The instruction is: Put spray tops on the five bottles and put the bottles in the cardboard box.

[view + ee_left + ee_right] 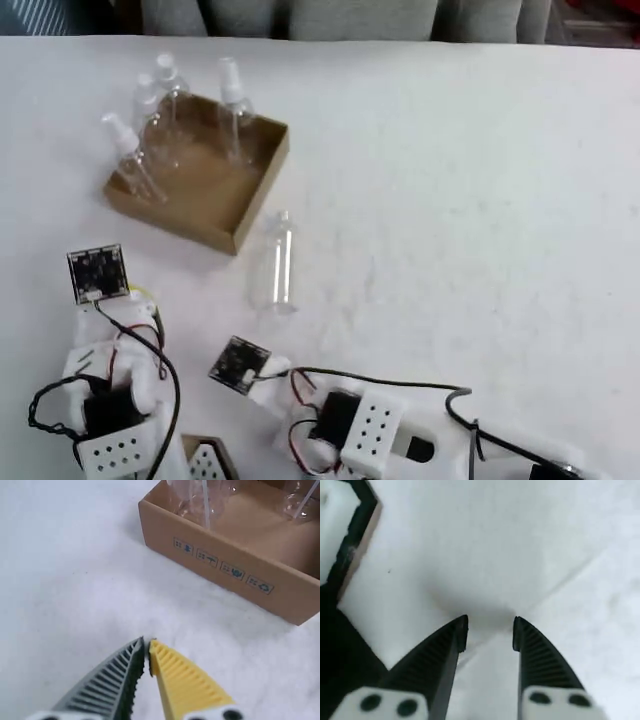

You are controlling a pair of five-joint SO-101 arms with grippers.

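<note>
A single clear plastic bottle [275,262] lies on its side on the white cloth-covered table [470,180]. In the high view its long axis runs almost from 12 to 6 o'clock, with the narrow neck toward 12 and the base toward 6. Whether a spray top sits on that neck cannot be told. The bottle lies just beside the shallow brown cardboard box [205,180], at about 5 o'clock from it. The box sits toward 10 o'clock of the table, turned at an angle to the table's edges. Inside it stand four clear plastic bottles with white spray tops [233,115], all upright with tops pointing up, grouped toward the box's 10 to 12 o'clock side. The two arms sit at the table's 6 to 7 o'clock edge. The left tool [147,647], one finger grey and one yellow, has its tips pressed together with nothing between them, and points at the box wall. The right tool [490,625], both fingers black, stands partly open over bare cloth and holds nothing. Beyond the table's 12 o'clock edge stand grey upholstered shapes [330,18].
</note>
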